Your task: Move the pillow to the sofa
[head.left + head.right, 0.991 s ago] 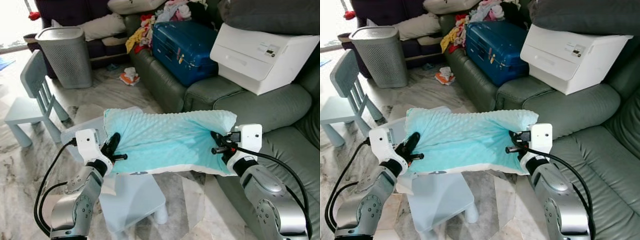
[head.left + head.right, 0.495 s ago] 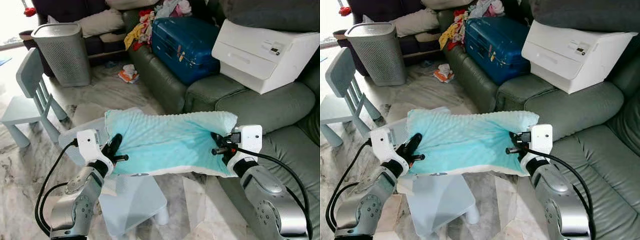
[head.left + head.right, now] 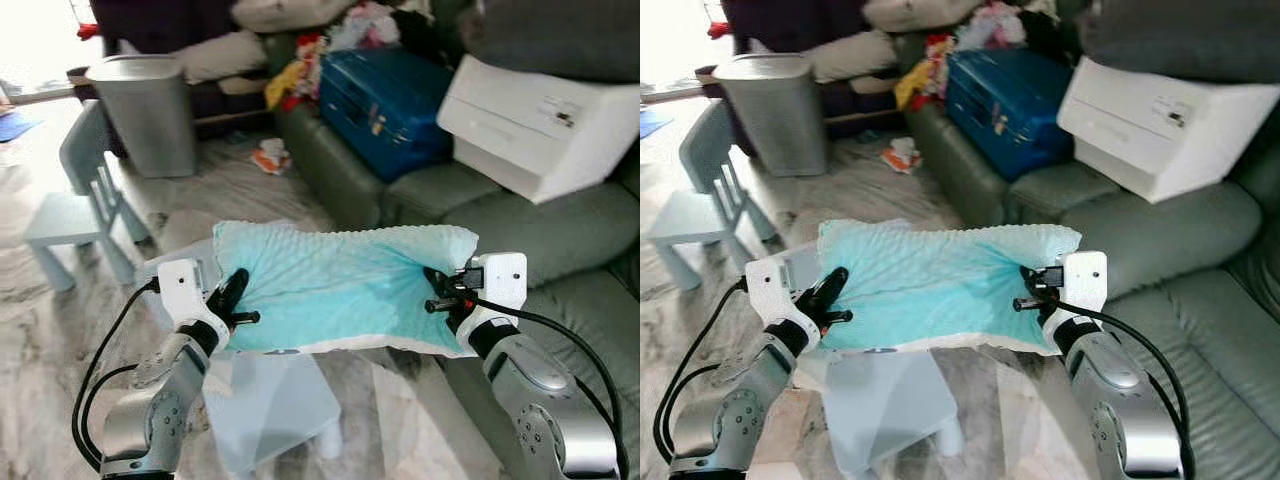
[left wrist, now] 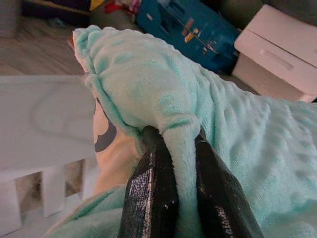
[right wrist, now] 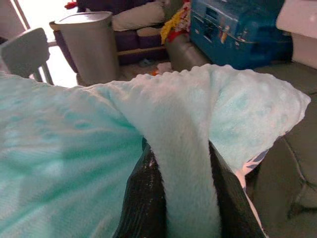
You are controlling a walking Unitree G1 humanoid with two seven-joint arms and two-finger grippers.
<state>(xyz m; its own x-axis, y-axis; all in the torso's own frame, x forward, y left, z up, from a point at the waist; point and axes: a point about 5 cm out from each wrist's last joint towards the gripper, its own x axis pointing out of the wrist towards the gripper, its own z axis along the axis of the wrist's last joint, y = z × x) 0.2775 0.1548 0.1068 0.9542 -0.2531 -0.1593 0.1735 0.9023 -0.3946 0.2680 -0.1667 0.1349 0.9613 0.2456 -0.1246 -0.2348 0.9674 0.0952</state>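
Pillow (image 3: 340,285) hangs between both arms above a small chair (image 3: 265,405), beside the sofa (image 3: 560,215); left gripper (image 3: 232,300) and right gripper (image 3: 440,290) each pinch a fold. Carry step; next I judge swing right, lower onto the seat

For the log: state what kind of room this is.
Most likely a lived-in home living room: a grey-green sofa loaded with a blue suitcase and clothes, a laundry hamper and a child's chair on marble floor.
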